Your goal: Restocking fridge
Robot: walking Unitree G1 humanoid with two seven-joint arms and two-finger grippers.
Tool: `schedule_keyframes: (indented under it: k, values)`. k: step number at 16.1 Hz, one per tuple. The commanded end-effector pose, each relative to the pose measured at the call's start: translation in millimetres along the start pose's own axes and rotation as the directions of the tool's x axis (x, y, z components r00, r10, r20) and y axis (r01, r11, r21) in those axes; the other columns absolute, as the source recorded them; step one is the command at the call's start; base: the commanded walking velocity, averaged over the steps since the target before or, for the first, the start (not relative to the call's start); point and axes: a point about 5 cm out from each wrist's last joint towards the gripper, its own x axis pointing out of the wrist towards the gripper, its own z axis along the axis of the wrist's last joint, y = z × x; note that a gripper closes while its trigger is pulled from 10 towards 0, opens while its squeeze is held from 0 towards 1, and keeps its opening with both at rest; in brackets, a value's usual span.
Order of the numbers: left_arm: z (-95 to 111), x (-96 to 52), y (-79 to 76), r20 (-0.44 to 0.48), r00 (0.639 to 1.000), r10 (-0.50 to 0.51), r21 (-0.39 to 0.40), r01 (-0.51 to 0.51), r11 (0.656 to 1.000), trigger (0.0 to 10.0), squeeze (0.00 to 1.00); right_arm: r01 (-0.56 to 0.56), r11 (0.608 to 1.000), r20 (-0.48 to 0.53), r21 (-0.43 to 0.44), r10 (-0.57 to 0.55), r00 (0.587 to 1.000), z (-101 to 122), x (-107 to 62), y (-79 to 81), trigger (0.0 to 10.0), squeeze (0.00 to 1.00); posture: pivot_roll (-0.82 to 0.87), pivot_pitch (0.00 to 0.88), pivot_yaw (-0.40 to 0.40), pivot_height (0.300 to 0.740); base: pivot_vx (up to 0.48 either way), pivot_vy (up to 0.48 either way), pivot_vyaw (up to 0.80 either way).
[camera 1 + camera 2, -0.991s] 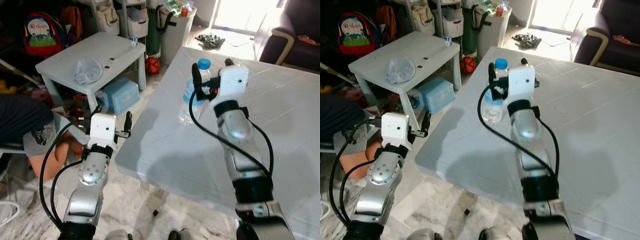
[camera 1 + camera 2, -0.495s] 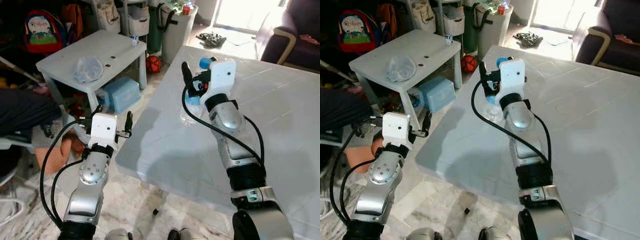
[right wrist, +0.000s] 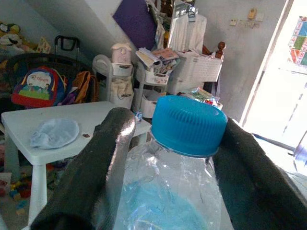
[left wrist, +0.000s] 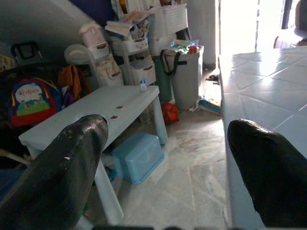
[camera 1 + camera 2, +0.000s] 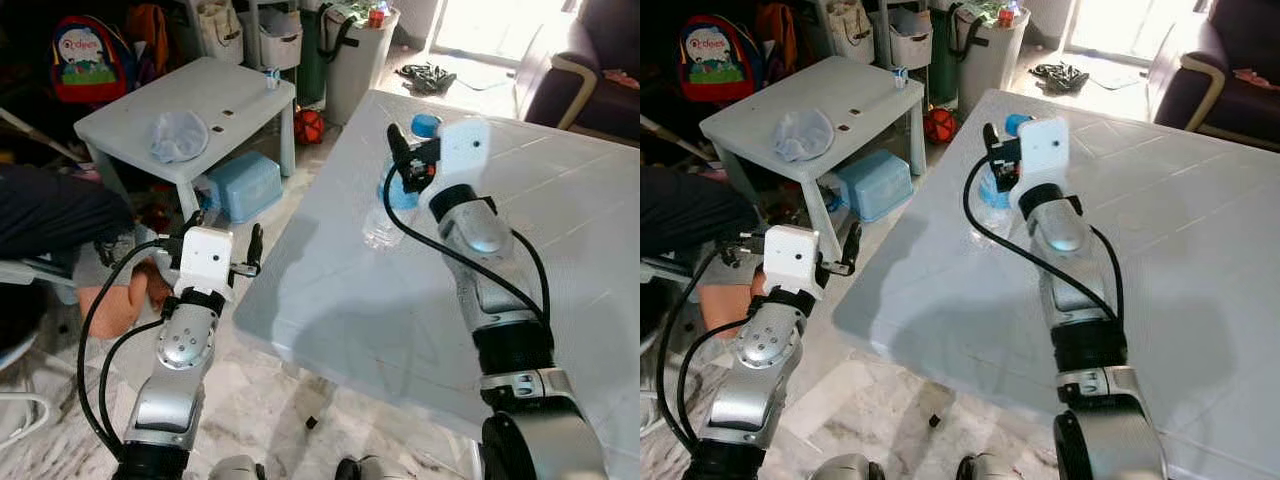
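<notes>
- Bottle (image 5: 392,195): clear crinkled plastic, ribbed blue cap (image 3: 187,125), blue label, upright on the glossy white table (image 5: 560,250) near its left edge.
- Right gripper (image 3: 165,158): black fingers pinching the bottle's neck.
- Left gripper (image 4: 168,158): fingers spread, beside the table's near-left corner.

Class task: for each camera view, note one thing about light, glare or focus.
Eye views: the doorway is blown out, and the robot's arm casts a soft shadow on the white table. Left wrist view: the left hand fingers loom blurred. Right wrist view: the bottle cap is sharp between the right hand fingers; the window glares.
</notes>
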Motion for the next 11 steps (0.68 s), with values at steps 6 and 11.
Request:
schedule_keyframes:
  k: [6, 11]
  values:
    - [0.6, 2.7, 0.4, -0.002, 1.0, -0.009, 0.022, 0.009, 1.0, 10.0, 0.0, -0.012, 0.998, -0.011, -0.055, 0.011, 1.0, -12.0, -26.6, 9.5, 0.0, 0.0, 0.1, 0.027, -0.058, 0.74, 0.0, 0.0, 0.0]
    - [3.4, 5.4, -3.5, -0.002, 0.999, 0.032, -0.029, -0.032, 0.999, 10.0, 0.0, -0.017, 1.0, 0.066, -0.011, 0.018, 0.998, 12.2, -37.1, 24.3, 5.5, 0.0, 0.1, 0.02, -0.059, 0.74, 0.0, 0.0, 0.0]
